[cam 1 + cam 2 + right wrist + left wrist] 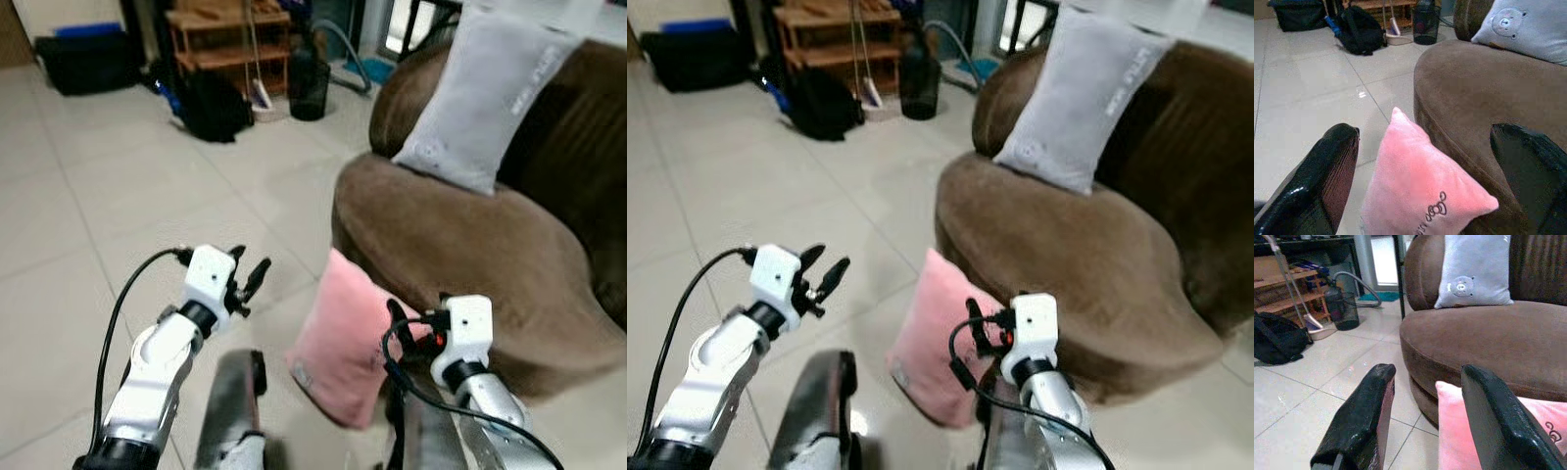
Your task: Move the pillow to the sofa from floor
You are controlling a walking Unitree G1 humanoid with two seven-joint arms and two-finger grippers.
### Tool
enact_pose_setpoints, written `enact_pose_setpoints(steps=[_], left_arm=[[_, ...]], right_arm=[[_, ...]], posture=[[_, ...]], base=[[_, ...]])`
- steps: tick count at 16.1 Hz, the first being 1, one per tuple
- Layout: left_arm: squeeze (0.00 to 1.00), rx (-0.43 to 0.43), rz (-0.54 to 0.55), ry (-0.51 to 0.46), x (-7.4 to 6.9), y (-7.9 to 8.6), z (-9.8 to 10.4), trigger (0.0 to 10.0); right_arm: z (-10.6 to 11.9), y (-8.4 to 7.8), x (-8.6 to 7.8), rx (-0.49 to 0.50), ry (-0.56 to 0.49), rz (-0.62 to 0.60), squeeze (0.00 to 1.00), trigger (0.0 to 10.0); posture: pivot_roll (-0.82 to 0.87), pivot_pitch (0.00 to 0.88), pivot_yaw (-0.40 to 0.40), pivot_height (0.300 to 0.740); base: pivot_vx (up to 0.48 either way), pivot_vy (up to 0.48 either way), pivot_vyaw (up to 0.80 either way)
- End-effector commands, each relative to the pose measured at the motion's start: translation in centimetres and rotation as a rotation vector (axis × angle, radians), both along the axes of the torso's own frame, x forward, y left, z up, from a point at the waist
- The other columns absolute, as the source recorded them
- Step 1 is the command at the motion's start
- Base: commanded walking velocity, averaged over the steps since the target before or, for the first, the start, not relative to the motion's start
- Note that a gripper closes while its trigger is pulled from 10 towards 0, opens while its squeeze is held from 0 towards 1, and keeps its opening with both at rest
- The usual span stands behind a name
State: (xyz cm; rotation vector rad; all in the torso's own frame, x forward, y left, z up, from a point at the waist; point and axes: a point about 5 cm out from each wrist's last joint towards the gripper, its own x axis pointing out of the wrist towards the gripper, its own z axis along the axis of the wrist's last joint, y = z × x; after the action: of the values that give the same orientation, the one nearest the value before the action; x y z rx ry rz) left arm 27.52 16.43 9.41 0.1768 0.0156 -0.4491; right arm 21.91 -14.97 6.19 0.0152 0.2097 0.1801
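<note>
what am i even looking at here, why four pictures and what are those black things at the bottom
This is a walking humanoid robot seen through its own cameras. The two wider pictures come from the two eyes in its head, looking down past its silver arms. The other two come from a camera on each wrist, looking along that hand's two black fingers, which are the black shapes you noticed. The left hand and the right hand are both open and hold nothing. A pink pillow stands on the tiled floor, leaning against a brown sofa. A grey pillow already sits on the sofa. The right hand's fingers are still short of the pink pillow, which it is meant to lift onto the sofa.
</note>
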Motion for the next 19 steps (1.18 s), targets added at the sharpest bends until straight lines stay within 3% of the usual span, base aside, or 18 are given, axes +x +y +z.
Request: enact_pose_setpoints(steps=[1, 12, 18, 19], left_arm=[[0.00, 0.002, 0.013, 0.011, -0.1, 0.3, -0.4, 10.0], [0.00, 0.003, 0.014, 0.024, -0.1, 0.7, -1.2, 10.0], [0.00, 0.045, -0.076, 0.060, -0.3, 0.3, -1.8, 10.0], [0.00, 0.048, -0.090, 0.058, -0.3, 0.4, -1.8, 10.0]], right_arm=[[0.2, 0.0, 0.4, -0.017, -0.004, 0.017, 0.00, 10.0], [0.2, 0.5, 1.0, -0.029, -0.005, 0.052, 0.00, 10.0], [-1.0, 0.7, 1.3, -0.064, 0.070, 0.065, 0.00, 10.0], [-1.8, 0.5, 1.7, -0.074, 0.122, 0.043, 1.00, 10.0]], posture=[[0.07, 0.030, -0.035, 0.540], [0.07, 0.034, -0.038, 0.540], [0.07, 0.049, -0.041, 0.540], [0.07, 0.062, -0.041, 0.540]], base=[[0.341, 0.000, 0.00], [0.335, 0.000, 0.00], [0.000, 0.000, 0.00], [0.000, 0.000, 0.00]])
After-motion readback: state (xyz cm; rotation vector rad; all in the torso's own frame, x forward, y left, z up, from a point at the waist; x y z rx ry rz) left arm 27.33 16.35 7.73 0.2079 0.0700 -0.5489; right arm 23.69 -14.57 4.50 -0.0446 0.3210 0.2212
